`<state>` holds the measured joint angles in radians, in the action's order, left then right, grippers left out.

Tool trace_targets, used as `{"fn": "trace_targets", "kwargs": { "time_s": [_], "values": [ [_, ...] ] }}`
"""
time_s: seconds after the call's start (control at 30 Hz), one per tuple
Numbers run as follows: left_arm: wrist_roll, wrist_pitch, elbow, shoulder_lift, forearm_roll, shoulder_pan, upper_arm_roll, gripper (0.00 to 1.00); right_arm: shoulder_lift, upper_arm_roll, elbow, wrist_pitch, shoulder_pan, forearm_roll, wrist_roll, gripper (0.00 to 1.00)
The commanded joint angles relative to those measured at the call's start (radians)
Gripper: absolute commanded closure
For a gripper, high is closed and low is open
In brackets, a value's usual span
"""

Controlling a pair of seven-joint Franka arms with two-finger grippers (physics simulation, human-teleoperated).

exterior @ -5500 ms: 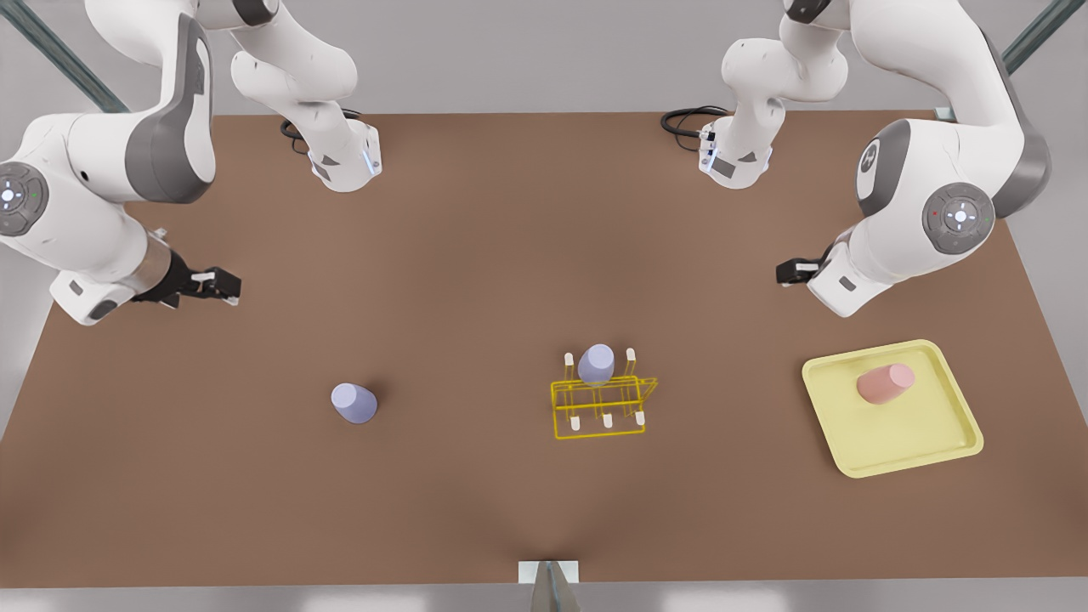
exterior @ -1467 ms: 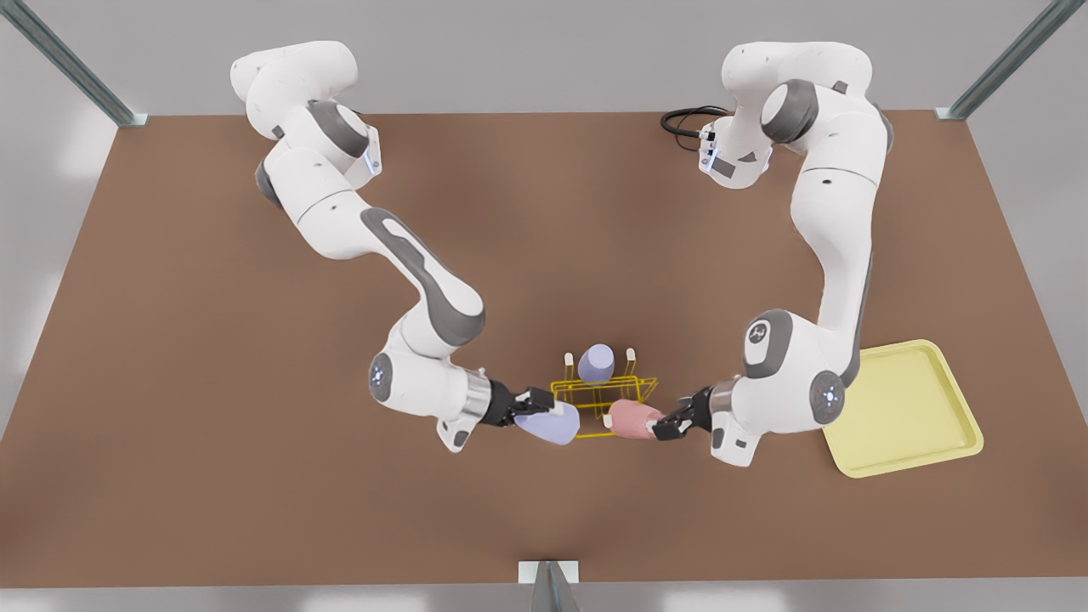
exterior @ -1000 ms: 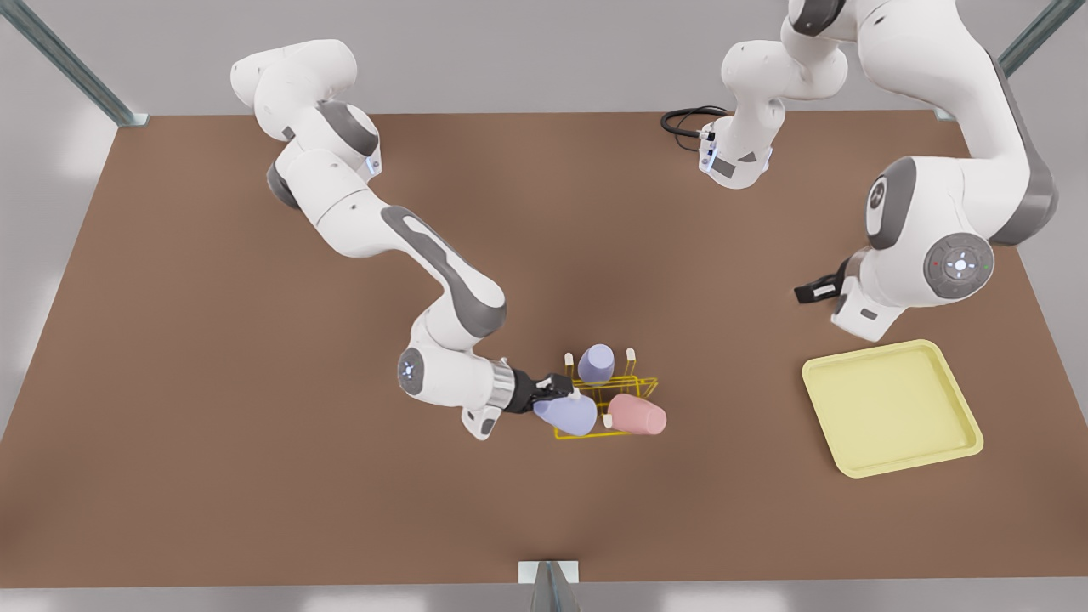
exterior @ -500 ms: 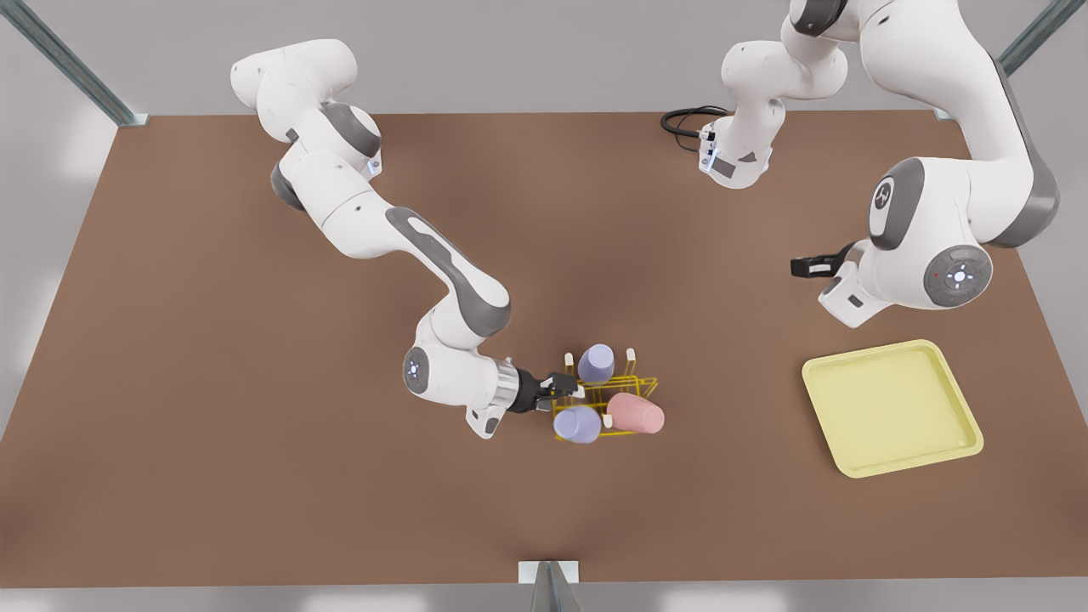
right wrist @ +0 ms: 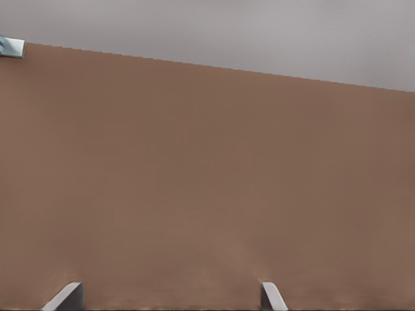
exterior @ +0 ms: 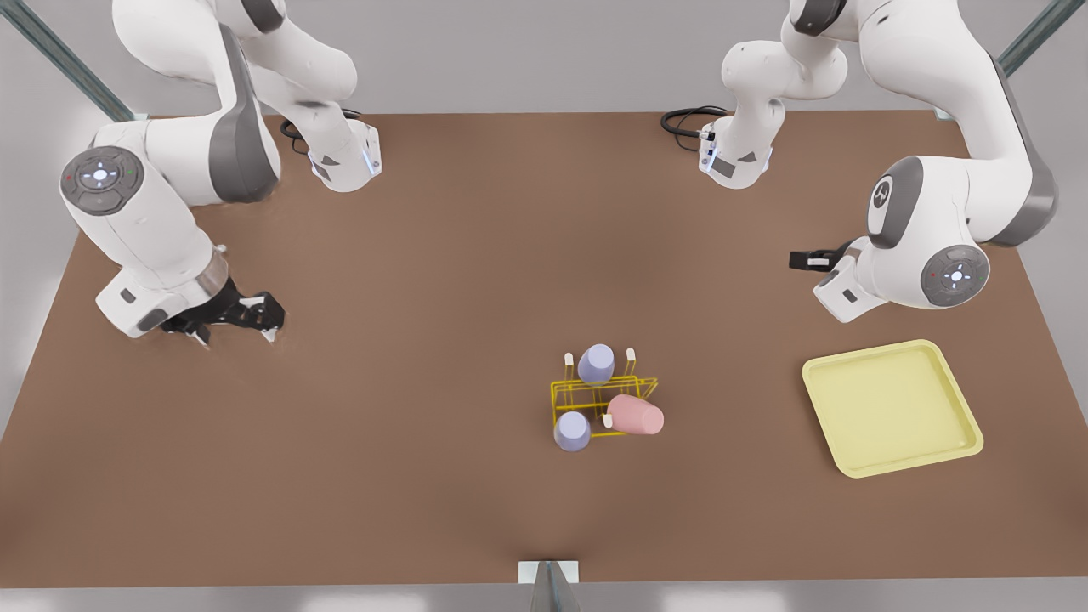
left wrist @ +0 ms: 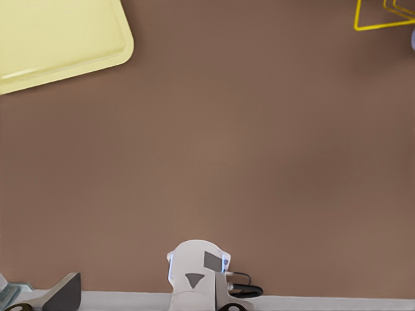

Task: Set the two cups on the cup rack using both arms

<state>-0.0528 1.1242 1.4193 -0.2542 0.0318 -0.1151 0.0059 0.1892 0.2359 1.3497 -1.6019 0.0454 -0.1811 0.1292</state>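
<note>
The yellow wire cup rack [exterior: 595, 384] stands right of the table's middle in the front view. A pink cup [exterior: 636, 415] lies tilted on its side over the rack's near right peg. One lavender cup [exterior: 572, 430] sits at the rack's near left corner, and another lavender cup [exterior: 597, 363] rests on a far peg. My right gripper [exterior: 255, 327] hangs open and holds nothing at the front view's far left, well away from the rack; its fingertips [right wrist: 68, 295] stand wide apart. My left gripper [exterior: 801, 259] waits raised at the front view's right, behind the tray.
A flat pale-yellow tray [exterior: 892, 406] with nothing on it lies at the front view's right, also seen from the left wrist as the tray [left wrist: 58, 39] beside a corner of the rack [left wrist: 382, 16]. Both arm bases stand along the table's far edge.
My right gripper has let go of the lavender cup at the rack's near left corner and drawn far back to the front view's left. The left arm has barely moved.
</note>
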Motion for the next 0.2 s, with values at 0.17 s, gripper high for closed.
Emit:
{"fn": "trace_targets", "kwargs": {
  "time_s": [0.17],
  "values": [
    [0.073,-0.001,-0.002,0.001,0.0,-0.005,-0.001,0.0,-0.148,-0.109,0.157,0.165,0.007,0.071,-0.114,0.0]
  ]
}}
